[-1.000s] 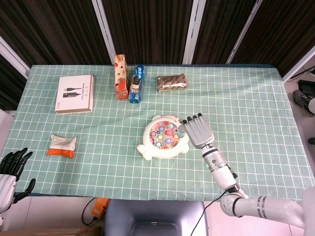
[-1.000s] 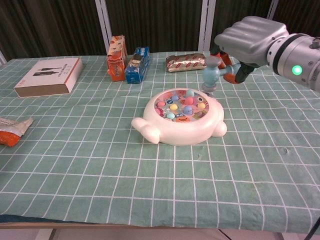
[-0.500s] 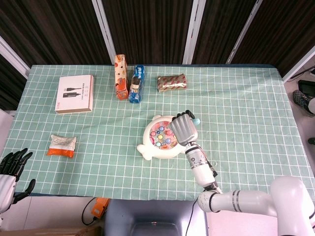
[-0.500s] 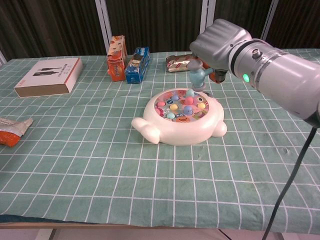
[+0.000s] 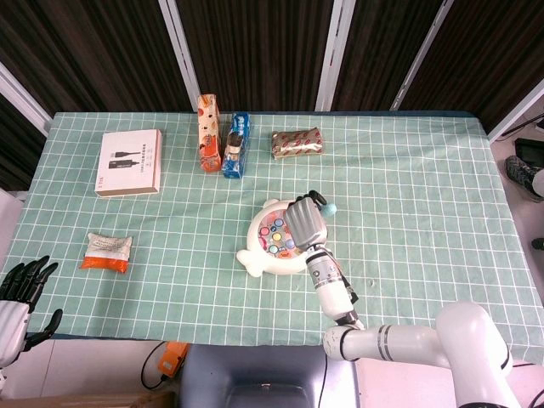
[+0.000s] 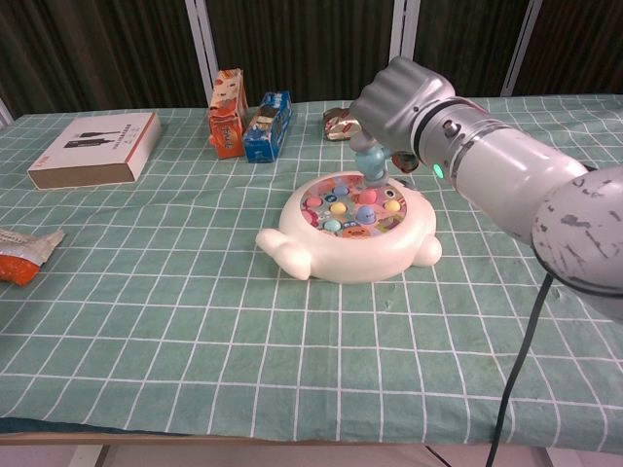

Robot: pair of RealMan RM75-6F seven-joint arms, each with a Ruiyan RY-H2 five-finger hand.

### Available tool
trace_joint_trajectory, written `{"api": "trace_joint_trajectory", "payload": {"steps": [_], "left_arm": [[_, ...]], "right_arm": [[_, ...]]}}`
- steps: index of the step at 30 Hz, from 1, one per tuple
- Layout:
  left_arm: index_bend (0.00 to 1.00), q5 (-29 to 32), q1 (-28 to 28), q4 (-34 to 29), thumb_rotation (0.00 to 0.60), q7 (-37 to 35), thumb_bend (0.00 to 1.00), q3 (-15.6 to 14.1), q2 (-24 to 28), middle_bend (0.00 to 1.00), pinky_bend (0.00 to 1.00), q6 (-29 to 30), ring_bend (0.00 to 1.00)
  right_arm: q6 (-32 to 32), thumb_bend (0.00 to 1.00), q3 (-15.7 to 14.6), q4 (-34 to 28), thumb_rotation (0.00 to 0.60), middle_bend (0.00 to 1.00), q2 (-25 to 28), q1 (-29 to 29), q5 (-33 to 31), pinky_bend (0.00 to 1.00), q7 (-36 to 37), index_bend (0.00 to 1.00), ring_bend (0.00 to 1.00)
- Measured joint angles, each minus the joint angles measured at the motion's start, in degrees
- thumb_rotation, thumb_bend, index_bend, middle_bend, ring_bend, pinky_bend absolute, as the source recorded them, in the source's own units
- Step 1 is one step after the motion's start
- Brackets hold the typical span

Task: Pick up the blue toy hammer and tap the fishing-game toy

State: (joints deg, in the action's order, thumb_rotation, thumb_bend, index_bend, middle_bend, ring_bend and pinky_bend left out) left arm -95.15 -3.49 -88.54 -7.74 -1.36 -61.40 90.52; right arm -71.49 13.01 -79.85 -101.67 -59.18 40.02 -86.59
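Observation:
The white fish-shaped fishing-game toy sits at the table's middle, its round tray filled with several coloured round knobs. My right hand hovers over the toy's far right side and grips the blue toy hammer. In the chest view the hammer's head points down at the tray's far edge. Whether it touches the toy I cannot tell. My left hand hangs off the table's front left corner, fingers spread, holding nothing.
A white box lies at the back left. An orange carton and a blue snack box stand at the back middle, with a foil-wrapped pack to their right. An orange-white packet lies front left.
My right hand has swung left with the hammer, from the toy's right side to over its tray. The hammer head has come down toward the toy. The left hand has not moved.

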Motion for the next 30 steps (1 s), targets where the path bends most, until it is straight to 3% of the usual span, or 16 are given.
{"api": "trace_joint_trajectory", "payload": {"steps": [22,30], "left_arm": [[0.00,-0.19,0.10,0.39,0.600,-0.98,0.41,-0.10,0.22,0.00,0.03,0.48,0.00],[0.00,-0.08,0.21,0.33,0.600,-1.09,0.41,-0.09,0.27,0.00,0.03,0.62,0.00]], "right_arm": [[-0.57,0.57,-1.13,2.22,0.600,0.64,-1.89,-1.93,-3.23,0.62,-1.55,0.95,0.61],[-1.86,0.57,-0.12,3.23,0.600,0.64,-1.45,-1.79,0.34,0.62,3.54,0.95,0.61]]}}
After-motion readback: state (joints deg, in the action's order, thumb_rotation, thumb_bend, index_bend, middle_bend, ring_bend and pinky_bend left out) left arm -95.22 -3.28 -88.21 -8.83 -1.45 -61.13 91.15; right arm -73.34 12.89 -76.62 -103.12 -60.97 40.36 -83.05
